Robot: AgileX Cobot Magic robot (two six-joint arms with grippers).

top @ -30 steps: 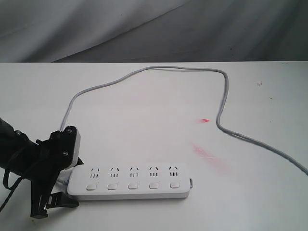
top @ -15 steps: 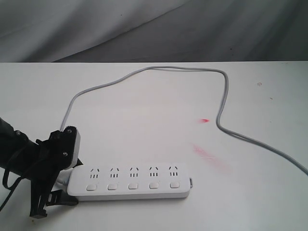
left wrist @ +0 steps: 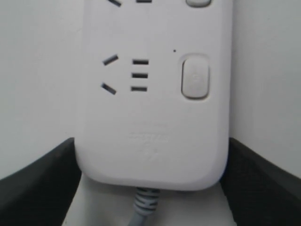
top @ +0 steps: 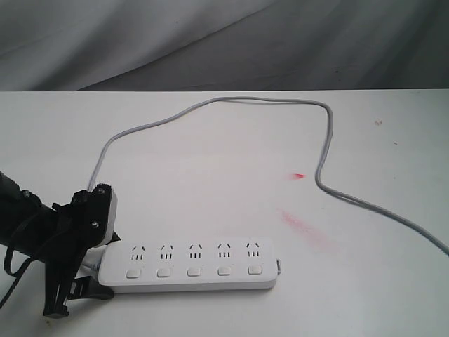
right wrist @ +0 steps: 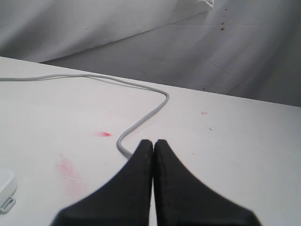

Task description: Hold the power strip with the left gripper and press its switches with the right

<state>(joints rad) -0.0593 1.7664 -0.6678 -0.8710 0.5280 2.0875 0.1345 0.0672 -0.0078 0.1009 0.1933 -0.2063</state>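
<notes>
The white power strip (top: 189, 265) lies flat near the table's front edge, its row of switches (top: 193, 271) facing up. My left gripper (top: 99, 270) straddles its cord end, and both black fingers (left wrist: 42, 183) press the strip's sides (left wrist: 155, 117). One switch (left wrist: 195, 76) shows beside the nearest socket. The grey cord (top: 323, 154) loops over the back of the table and off to the right. My right gripper (right wrist: 153, 143) is out of the exterior view. It hovers over bare table, shut and empty, with the cord (right wrist: 141, 120) ahead of it and the strip's far end (right wrist: 5, 186) off to one side.
Red smears mark the white table (top: 210, 182): a small one (top: 299, 175) and a longer streak (top: 305, 228) right of the strip. A grey cloth backdrop (top: 210, 42) hangs behind the table's far edge.
The left gripper's near finger has edged slightly in against the strip. Strip and cord have not moved.
</notes>
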